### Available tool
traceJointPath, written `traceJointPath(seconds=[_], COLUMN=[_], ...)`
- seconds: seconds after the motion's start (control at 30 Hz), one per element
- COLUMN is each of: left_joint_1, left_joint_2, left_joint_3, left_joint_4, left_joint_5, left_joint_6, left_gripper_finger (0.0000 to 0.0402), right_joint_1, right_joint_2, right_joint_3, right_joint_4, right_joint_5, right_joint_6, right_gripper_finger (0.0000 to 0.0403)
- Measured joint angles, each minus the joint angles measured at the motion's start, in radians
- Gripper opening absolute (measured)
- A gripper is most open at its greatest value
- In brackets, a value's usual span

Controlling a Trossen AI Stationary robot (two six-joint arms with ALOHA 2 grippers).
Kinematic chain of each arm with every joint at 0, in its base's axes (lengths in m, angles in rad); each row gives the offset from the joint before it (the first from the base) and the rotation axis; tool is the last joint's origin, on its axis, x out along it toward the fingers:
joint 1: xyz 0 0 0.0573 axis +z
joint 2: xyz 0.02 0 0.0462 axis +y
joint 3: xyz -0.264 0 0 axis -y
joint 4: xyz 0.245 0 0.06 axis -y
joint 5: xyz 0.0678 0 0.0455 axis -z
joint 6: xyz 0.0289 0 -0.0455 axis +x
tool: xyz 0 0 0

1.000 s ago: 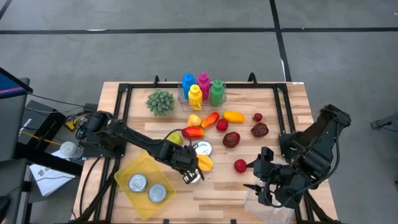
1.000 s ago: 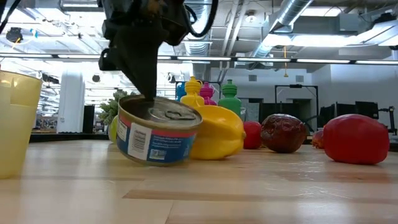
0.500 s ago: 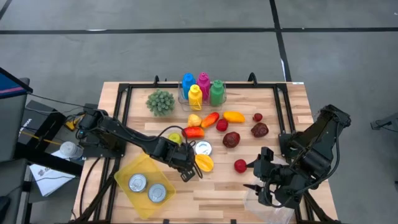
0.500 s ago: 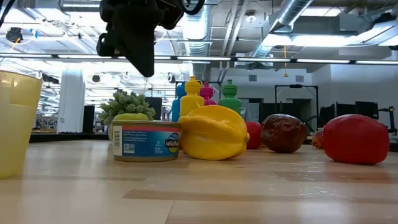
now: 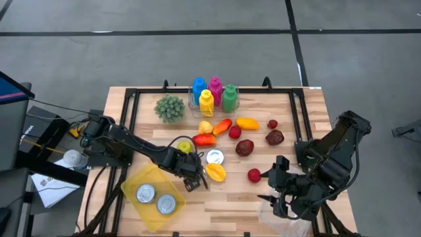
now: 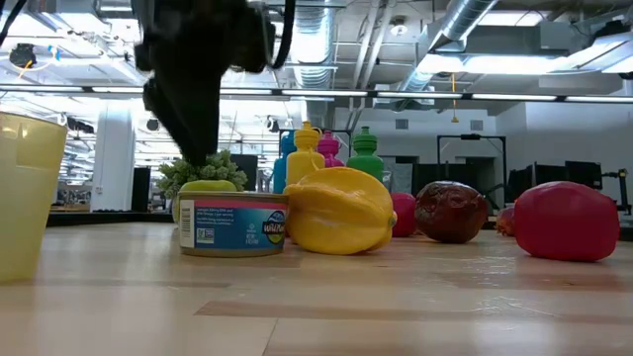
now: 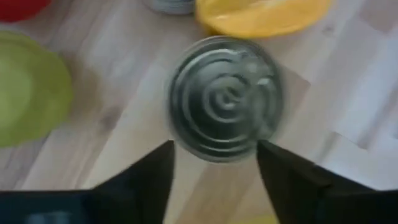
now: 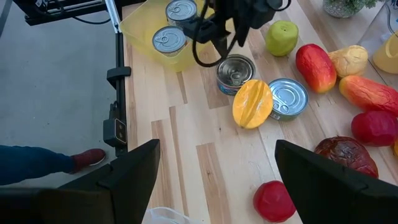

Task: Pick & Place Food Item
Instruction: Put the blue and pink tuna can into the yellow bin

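Note:
A tin can (image 7: 227, 96) stands upright on the wooden table (image 5: 230, 204), beside a yellow starfruit (image 6: 341, 210); it also shows in the low view (image 6: 234, 224) and the right wrist view (image 8: 235, 70). My left gripper (image 5: 193, 182) hovers open just above it, on the side toward the yellow container (image 5: 135, 181), fingers (image 7: 149, 171) apart and clear of the can. That container holds two more cans (image 5: 145, 193). Another can (image 5: 214, 157) lies beyond the starfruit. My right gripper (image 5: 268, 186) waits open at the near right.
A green apple (image 8: 281, 37), red and orange fruits (image 5: 245, 147), a red ball (image 5: 254, 174), coloured bottles (image 5: 214, 93) and a green plant (image 5: 170, 107) fill the table's middle and far side. A black frame (image 5: 128, 99) rims the table. Clear plastic (image 5: 283, 220) lies near the right gripper.
My left gripper held the can tilted, with its lower edge at the table. It has let go, opened and moved toward the table's left edge. The can has settled upright on the table next to the starfruit.

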State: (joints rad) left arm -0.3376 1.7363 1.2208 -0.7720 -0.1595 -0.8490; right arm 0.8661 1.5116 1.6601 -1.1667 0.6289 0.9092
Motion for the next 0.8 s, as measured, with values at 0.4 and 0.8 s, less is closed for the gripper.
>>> traceJointPath(seconds=[0.4,0.8], left_joint_1=[0.008,0.071], left_joint_2=[0.0,-0.006], left_joint_3=[-0.131,-0.205], left_joint_4=[0.098,0.218], left_joint_5=[-0.031,0.168], left_joint_6=[-0.116,-0.127], left_gripper_finger=[0.0291,0.0021], right_joint_1=[0.0,0.0], right_joint_2=[0.0,0.0], right_joint_3=[0.0,0.0], right_joint_4=[-0.001,0.0], right_joint_5=[0.0,0.0], right_joint_6=[-0.001,0.0], right_gripper_finger=[0.0312,0.0312])
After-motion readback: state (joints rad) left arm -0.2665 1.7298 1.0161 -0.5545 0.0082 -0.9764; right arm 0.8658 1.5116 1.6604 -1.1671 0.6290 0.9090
